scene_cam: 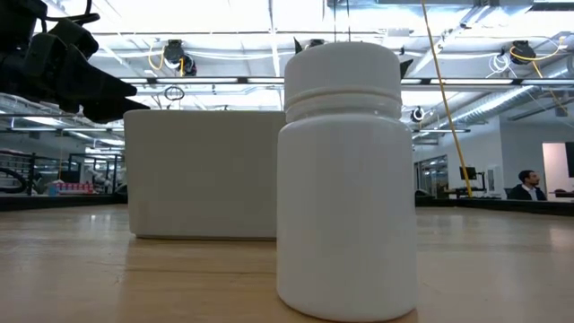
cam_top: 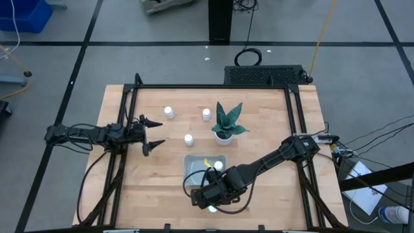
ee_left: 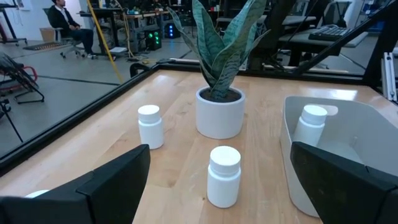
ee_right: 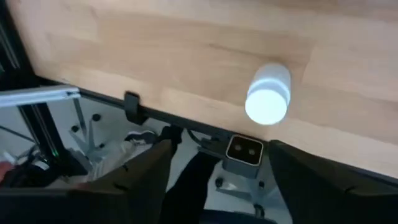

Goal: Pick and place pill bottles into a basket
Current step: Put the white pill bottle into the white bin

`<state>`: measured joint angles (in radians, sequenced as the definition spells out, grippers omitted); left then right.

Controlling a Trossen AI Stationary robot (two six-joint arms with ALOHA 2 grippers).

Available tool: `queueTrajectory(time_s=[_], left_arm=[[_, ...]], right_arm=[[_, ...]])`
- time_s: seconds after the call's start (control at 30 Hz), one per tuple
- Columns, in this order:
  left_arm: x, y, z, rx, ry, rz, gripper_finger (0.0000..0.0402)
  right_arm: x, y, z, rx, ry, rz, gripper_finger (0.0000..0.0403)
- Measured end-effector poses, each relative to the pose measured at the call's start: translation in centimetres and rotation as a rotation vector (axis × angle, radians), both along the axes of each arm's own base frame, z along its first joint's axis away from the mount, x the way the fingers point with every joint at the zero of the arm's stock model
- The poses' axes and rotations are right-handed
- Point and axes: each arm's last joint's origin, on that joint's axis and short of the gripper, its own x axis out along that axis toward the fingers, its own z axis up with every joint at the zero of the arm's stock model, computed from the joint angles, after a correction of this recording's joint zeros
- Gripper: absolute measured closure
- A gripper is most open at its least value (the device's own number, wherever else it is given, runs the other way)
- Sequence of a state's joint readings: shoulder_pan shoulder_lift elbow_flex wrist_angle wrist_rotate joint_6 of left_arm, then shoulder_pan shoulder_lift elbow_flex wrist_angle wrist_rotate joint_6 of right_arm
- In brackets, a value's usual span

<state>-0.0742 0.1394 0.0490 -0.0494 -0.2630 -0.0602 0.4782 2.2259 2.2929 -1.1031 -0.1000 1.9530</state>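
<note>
Five small white pill bottles show. Three stand on the table: two at the far side (cam_top: 169, 112) (cam_top: 206, 114) and one in the middle (cam_top: 189, 139) (ee_left: 224, 174). One bottle (cam_top: 218, 166) (ee_left: 309, 124) stands upright in the grey-blue basket (cam_top: 194, 169) (ee_left: 348, 118). The fifth (cam_top: 212, 208) (ee_right: 268, 93) (scene_cam: 345, 179) stands upright at the table's near edge. My right gripper (cam_top: 208, 196) (ee_right: 221, 146) hovers open just above this bottle, touching nothing. My left gripper (cam_top: 158, 133) is open and empty at the table's left, pointing toward the middle bottle.
A potted plant in a white pot (cam_top: 225, 124) (ee_left: 219, 112) stands behind the basket, right of the far bottles. A black frame rail runs along the table's near edge (ee_right: 186, 121). A person (ee_left: 62, 18) sits far off in the room.
</note>
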Motion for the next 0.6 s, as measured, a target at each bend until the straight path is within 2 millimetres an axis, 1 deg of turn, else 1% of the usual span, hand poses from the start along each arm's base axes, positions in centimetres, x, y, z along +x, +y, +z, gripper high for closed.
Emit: queueTrajectory(time_s=[0.1, 0.2, 0.43, 0.5, 0.6], left_arm=[[0.0, 0.0, 0.0, 0.0, 0.0, 0.0, 0.0007], [0.0, 0.0, 0.0, 0.0, 0.0, 0.0, 0.0007], [0.0, 0.0, 0.0, 0.0, 0.0, 0.0, 0.0007], [0.0, 0.0, 0.0, 0.0, 0.0, 0.0, 0.0007], [0.0, 0.0, 0.0, 0.0, 0.002, 0.0, 0.0007]], right_arm=[[0.0, 0.1, -0.5, -0.003, 0.02, 0.002, 0.0108], [0.2, 0.3, -0.8, 0.0, 0.029, -0.009, 0.0098], [0.6, 1.2, -2.9, 0.007, 0.074, 0.005, 0.01], [0.7, 1.3, -3.0, 0.025, 0.078, 0.015, 0.01], [0.9, 1.4, -4.0, 0.025, 0.095, 0.018, 0.0101]])
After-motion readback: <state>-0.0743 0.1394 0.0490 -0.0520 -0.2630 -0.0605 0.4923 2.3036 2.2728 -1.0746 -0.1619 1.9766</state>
